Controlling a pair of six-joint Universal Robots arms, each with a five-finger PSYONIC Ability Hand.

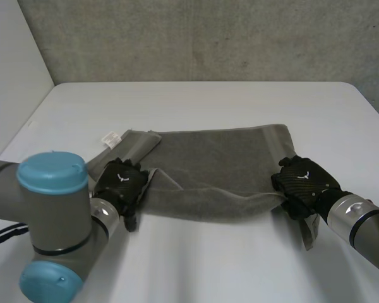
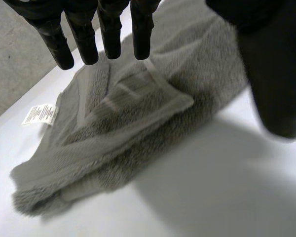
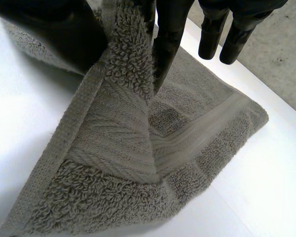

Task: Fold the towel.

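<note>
A grey towel (image 1: 221,170) lies across the white table (image 1: 202,107), folded lengthwise, with a white label (image 1: 110,137) at its left end. My left hand (image 1: 119,183) hovers over the towel's near left corner (image 2: 153,98), fingers (image 2: 108,34) straight and apart from the thumb, holding nothing. My right hand (image 1: 302,183) is at the near right corner. There its thumb (image 3: 54,29) and a finger (image 3: 167,39) pinch a lifted flap of towel (image 3: 123,113), which hangs down from the grip.
The far half of the table is bare white surface up to a grey wall (image 1: 208,38). The table's left edge (image 1: 25,126) runs close to my left arm (image 1: 50,221).
</note>
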